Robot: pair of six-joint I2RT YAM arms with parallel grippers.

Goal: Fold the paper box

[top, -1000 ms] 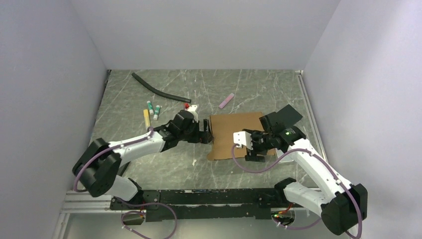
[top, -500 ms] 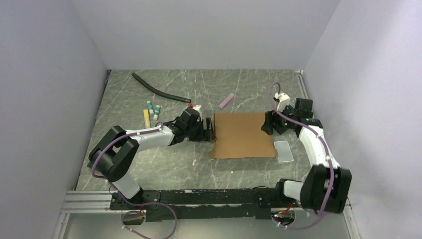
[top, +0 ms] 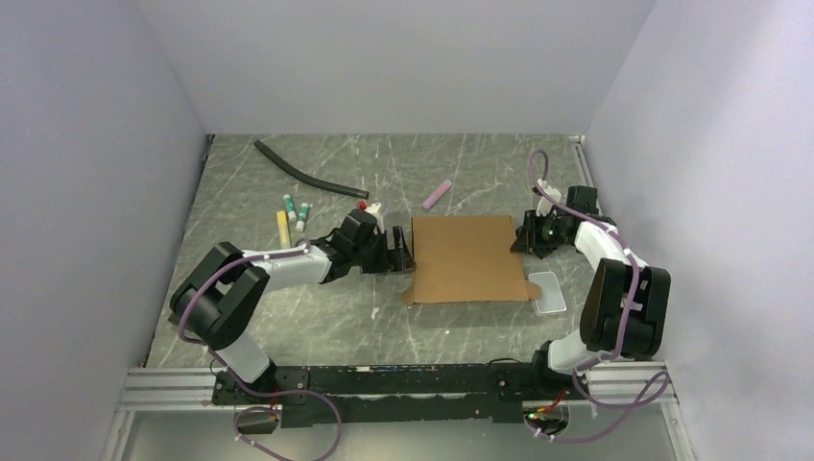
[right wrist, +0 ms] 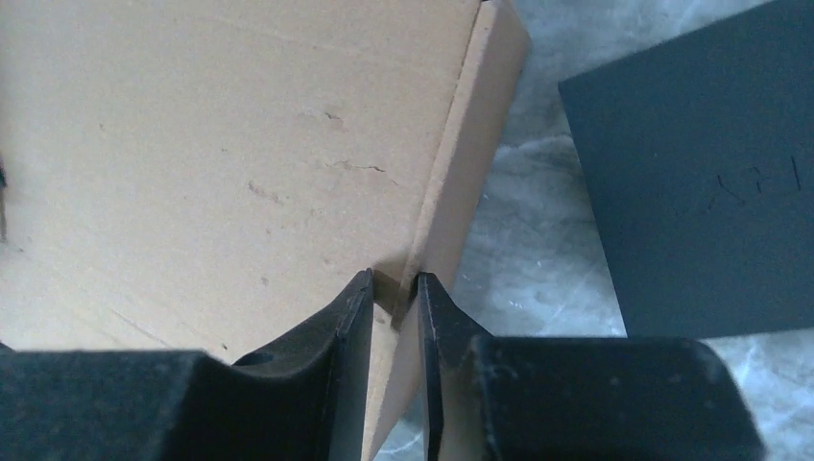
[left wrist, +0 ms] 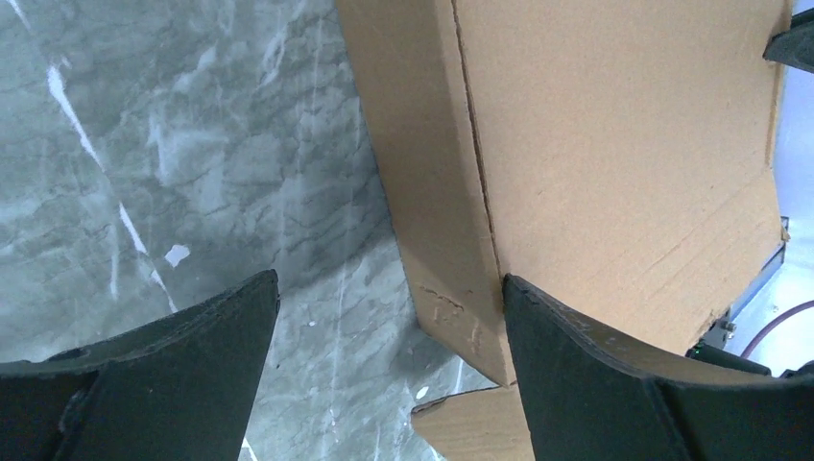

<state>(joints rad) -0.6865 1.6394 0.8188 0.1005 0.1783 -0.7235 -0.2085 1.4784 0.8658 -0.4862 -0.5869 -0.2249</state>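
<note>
At the middle of the marbled table (top: pixel 317 322), the paper box (top: pixel 467 257) stands mostly folded up. Its left flap sits between the wide-open fingers of the left gripper (top: pixel 401 252), ungripped, while the right gripper (top: pixel 527 240) is pinched nearly closed on the right flap.

Plain brown paper box (top: pixel 466 257), grey table (top: pixel 317 317) veined white, black hose (top: pixel 305 176), pink strip (top: pixel 437 194), yellow marker (top: pixel 283 228)

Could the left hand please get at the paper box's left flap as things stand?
Probably yes: the open left hand straddles the paper box at its side flap, with nothing in between.
</note>
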